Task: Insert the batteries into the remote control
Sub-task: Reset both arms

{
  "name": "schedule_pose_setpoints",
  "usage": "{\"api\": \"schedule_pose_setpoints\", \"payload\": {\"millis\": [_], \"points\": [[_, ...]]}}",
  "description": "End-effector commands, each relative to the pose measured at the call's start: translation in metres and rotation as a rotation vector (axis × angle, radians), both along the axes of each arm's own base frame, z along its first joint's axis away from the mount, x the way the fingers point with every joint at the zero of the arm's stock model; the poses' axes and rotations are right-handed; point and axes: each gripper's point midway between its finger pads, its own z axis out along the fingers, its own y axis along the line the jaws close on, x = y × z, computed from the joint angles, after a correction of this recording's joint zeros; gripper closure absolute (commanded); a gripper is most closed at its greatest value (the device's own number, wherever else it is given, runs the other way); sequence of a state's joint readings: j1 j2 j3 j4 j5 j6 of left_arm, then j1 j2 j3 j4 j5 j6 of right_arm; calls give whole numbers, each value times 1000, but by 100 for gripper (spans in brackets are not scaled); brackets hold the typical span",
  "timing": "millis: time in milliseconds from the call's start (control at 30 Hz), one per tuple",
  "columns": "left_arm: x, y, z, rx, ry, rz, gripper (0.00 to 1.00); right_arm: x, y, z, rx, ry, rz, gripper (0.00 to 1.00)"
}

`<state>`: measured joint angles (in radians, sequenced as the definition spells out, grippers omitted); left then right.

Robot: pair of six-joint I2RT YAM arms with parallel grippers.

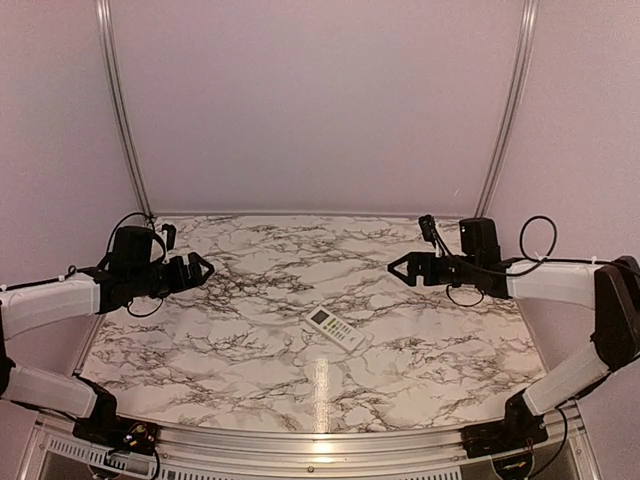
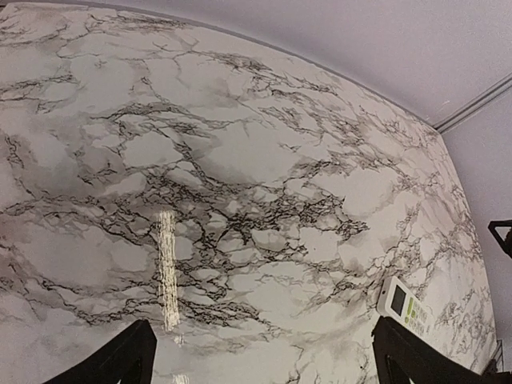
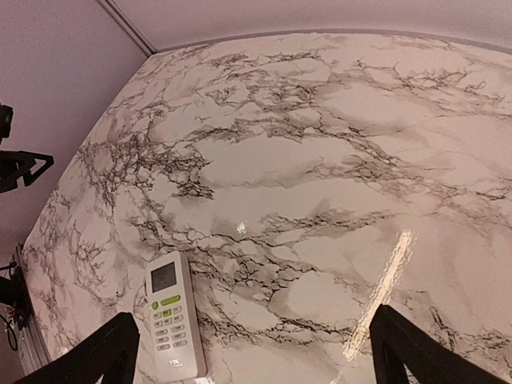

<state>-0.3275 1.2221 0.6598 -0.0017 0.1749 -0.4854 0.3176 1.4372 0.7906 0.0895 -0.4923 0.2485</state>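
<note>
My left claw (image 1: 203, 269) hung above the left side of the marbled table (image 1: 250, 385), its jaws spread wide and holding nothing; my right claw (image 1: 397, 268) hung above the right side, equally wide and empty, the two pointing toward each other; the remote control (image 1: 336, 330) lay flat on the table between them, nearer my bases than either claw, face up with its small screen and buttons showing, set at a slant; neither claw touched it.
</note>
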Motion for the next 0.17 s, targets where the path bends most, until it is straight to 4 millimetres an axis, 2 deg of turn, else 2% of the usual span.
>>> {"api": "schedule_pose_setpoints", "payload": {"millis": [0,133], "points": [[-4,5,0,-45,-47,35,1,-2,3,25,78,-112,12,1],[-7,10,10,-48,-93,57,1,-6,5,31,110,-130,26,1]]}}
